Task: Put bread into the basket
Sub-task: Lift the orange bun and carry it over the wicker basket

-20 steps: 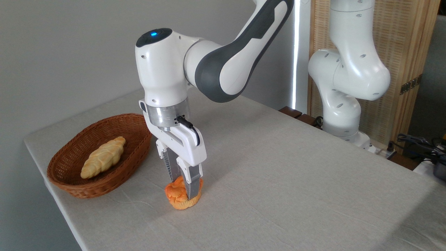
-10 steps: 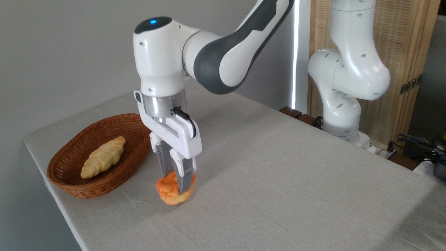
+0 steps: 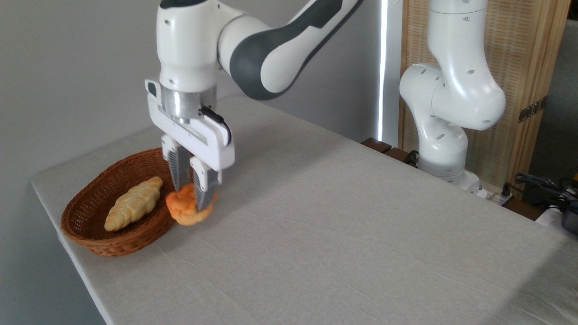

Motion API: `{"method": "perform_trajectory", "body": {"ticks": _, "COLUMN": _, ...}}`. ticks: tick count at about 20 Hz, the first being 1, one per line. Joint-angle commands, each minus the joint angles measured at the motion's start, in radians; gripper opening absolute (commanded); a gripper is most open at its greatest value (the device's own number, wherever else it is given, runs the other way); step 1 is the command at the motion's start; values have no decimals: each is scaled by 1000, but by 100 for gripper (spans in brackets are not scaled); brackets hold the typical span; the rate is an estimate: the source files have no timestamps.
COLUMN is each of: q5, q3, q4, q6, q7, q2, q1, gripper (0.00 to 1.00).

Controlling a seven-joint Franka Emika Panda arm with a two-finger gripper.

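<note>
White two-finger gripper (image 3: 192, 198) clamped on small orange muffin-shaped bread (image 3: 184, 210) — bun pinched between fingers, lifted clear of grey cloth-covered table (image 3: 343, 234). Bread hangs at right rim of oval reddish-brown wicker basket (image 3: 90, 234), overlapping its edge in view. Pale-yellow braided loaf (image 3: 133, 203) lies inside basket — just left of bread.
</note>
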Motion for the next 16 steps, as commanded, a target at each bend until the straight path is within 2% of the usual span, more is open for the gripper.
{"method": "perform_trajectory", "body": {"ticks": 1, "q5": -76, "q3": -35, "q4": 72, "q6": 12, "q7": -88, "q2": 32, "q1": 1, "gripper": 71}}
{"method": "perform_trajectory", "body": {"ticks": 5, "q5": -148, "q3": -78, "q4": 139, "q6": 19, "q7": -165, "q2": 81, "q1": 0, "gripper": 71}}
{"method": "perform_trajectory", "body": {"ticks": 7, "q5": -150, "q3": -107, "q4": 164, "q6": 53, "q7": -234, "q2": 108, "q1": 0, "gripper": 71}}
{"method": "perform_trajectory", "body": {"ticks": 11, "q5": -134, "q3": -184, "q4": 168, "q6": 205, "q7": -364, "q2": 165, "q1": 0, "gripper": 71}}
{"method": "perform_trajectory", "body": {"ticks": 14, "q5": -89, "q3": -213, "q4": 168, "q6": 269, "q7": -394, "q2": 209, "q1": -2, "gripper": 71}}
{"method": "perform_trajectory", "body": {"ticks": 15, "q5": -81, "q3": -220, "q4": 168, "q6": 282, "q7": -398, "q2": 223, "q1": -5, "gripper": 72}}
{"method": "perform_trajectory", "body": {"ticks": 16, "q5": -75, "q3": -220, "q4": 168, "q6": 292, "q7": -398, "q2": 234, "q1": -9, "gripper": 80}}
